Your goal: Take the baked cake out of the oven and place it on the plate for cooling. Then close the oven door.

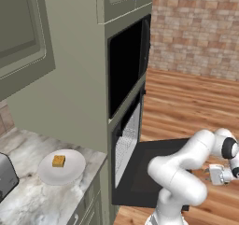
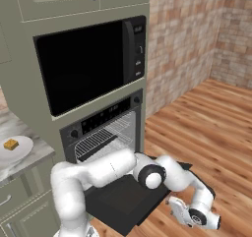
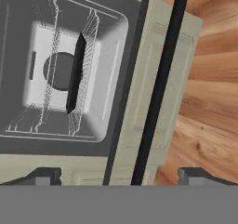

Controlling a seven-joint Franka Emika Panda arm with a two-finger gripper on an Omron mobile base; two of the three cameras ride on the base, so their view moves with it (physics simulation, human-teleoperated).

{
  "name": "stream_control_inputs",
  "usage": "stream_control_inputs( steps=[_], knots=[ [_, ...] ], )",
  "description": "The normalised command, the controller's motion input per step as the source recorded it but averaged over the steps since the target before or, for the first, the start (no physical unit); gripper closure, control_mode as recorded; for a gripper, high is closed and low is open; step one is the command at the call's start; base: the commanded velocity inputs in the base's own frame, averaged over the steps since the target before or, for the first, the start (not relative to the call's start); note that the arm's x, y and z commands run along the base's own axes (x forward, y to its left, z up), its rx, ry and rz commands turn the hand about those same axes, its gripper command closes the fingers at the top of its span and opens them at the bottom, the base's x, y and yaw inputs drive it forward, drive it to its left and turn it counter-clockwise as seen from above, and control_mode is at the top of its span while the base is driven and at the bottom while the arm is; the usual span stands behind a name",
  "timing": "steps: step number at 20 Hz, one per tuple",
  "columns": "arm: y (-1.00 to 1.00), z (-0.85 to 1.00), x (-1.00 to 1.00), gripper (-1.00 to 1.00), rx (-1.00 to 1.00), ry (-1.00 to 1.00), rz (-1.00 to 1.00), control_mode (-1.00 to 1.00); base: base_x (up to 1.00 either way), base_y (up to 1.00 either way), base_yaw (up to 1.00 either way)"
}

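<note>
on the plate (image 1: pixel 70 172), cake (image 1: pixel 58 161); oven door (image 2: pixel 123 201) down.

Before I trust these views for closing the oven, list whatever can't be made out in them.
- Oven door: part of it is covered by the arm in both base views; handle not seen there.
- Gripper: in the right base view the fingertips are too small to read.
- Silver toaster: cut off by the left edge of the left base view.
- Plate: cut by the right base view's left edge.
</note>
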Motion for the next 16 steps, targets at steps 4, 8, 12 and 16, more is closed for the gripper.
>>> stream_control_inputs(
  steps=[4,8,12,16],
  knots=[
    [0.0,-0.87,0.0,-1.0,0.09,0.0,0.09,-1.0,0.0,0.0,0.0],
    [0.22,-0.58,0.08,-1.0,0.12,0.0,0.08,-1.0,0.0,0.0,0.0],
    [0.62,-0.01,0.29,-1.0,0.19,0.0,0.02,-1.0,0.0,0.0,0.0],
    [0.73,0.53,0.42,-1.0,0.22,0.04,0.01,-1.0,0.0,0.0,0.0]
  ],
)
